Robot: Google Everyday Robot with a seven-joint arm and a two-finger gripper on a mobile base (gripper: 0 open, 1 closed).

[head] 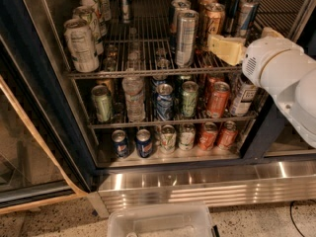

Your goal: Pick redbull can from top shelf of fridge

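The fridge (44, 83) stands open. Its top shelf (148, 72) holds the redbull can (246, 15), slim, blue and silver, at the right. To its left are a gold-brown can (213, 23) and a wider silver tall can (186, 36). My gripper (243, 39) is at the right end of the top shelf, in front of the redbull can's lower part. One cream finger (224, 48) reaches left of the can, and the other finger (272, 32) shows to its right. The fingers are apart, and I cannot tell whether they touch the can.
Tall cans (81, 46) stand at the shelf's left. The middle rack holds cans and a water bottle (133, 95). Small cans (168, 138) line the bottom. The open glass door (19, 147) is at left. A clear plastic bin (160, 220) sits below the ribbed steel panel (207, 184).
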